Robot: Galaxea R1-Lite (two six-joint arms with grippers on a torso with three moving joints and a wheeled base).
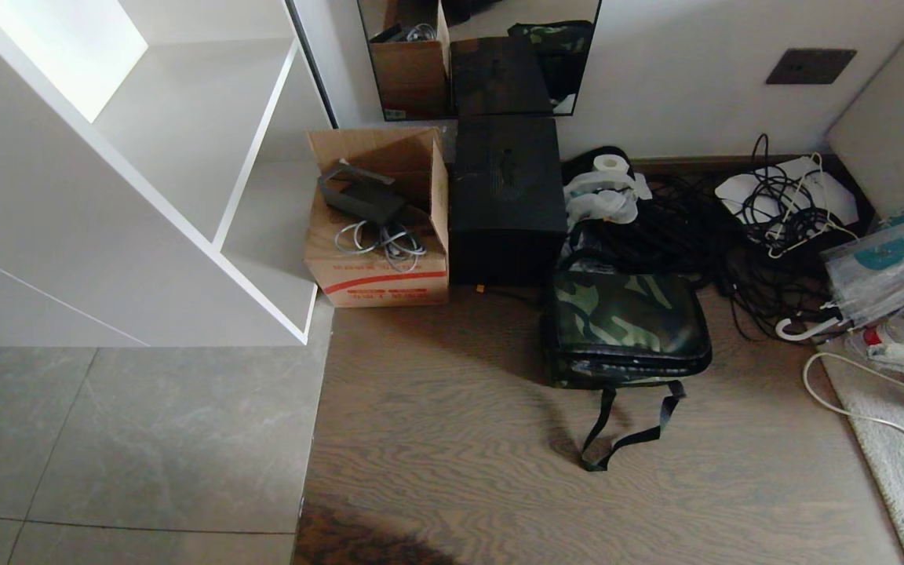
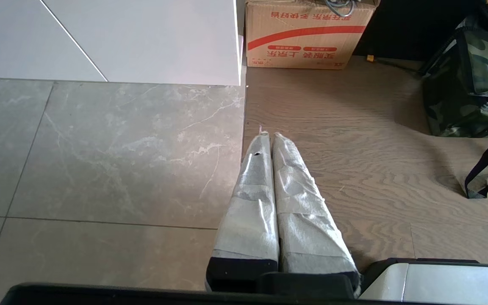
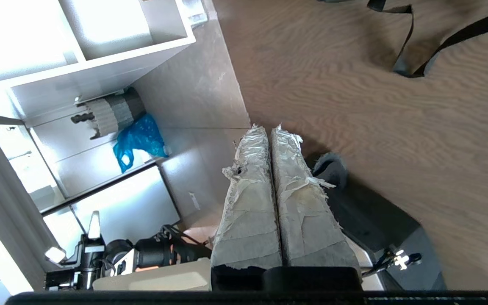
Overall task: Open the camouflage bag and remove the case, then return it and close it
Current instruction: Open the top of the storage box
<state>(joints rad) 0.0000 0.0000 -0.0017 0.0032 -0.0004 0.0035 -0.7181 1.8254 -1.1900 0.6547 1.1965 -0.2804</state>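
Bag (image 1: 631, 328) lay zipped on the wooden floor, right of the black box (image 1: 506, 200), strap trailing near. Both grippers, left (image 2: 268, 134) and right (image 3: 269, 128), were clenched and empty; the right should open, then find the zipper pull along the near edge.

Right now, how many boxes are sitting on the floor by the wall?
2. The open cardboard box sits beside the white shelf unit; the black box stands right next to it, behind the camouflage bag. Clutter may hide more.
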